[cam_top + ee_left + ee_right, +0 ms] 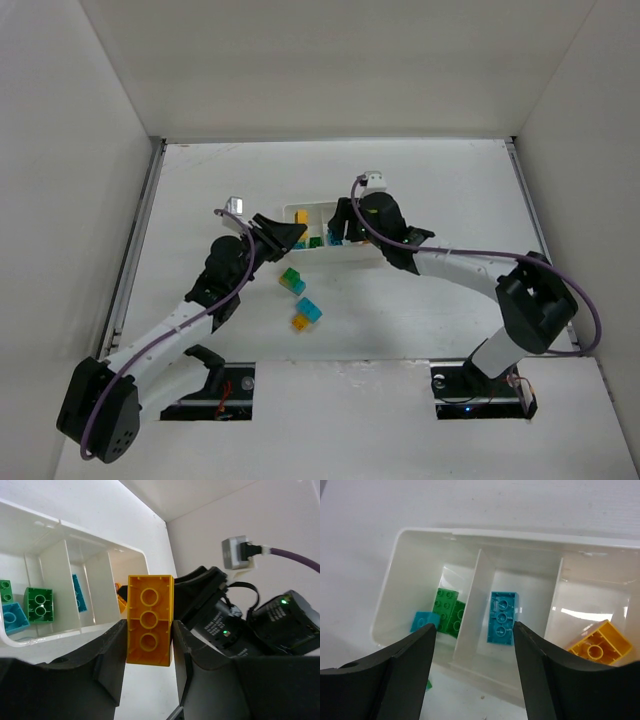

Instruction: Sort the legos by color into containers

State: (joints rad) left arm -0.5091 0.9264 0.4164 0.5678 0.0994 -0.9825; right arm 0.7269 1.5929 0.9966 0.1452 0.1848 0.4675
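My left gripper (pixel 149 632) is shut on a yellow-orange lego (pixel 149 620), held upright beside the white tray (pixel 100 532). In the top view this gripper (pixel 287 233) is at the tray's left end (pixel 345 253). My right gripper (pixel 475 627) is open and empty above the tray (pixel 520 532); it also shows in the top view (pixel 342 226). One end compartment holds green legos (pixel 447 611) and a cyan one (pixel 422 621). The middle holds a cyan lego (pixel 502 617). The other end holds a yellow-orange lego (pixel 597 645).
Two stacks lie on the table in front of the tray: green on yellow-orange and cyan, and cyan on orange (pixel 306 315). The right arm's wrist (pixel 235 625) is close to my left fingers. White walls enclose the table.
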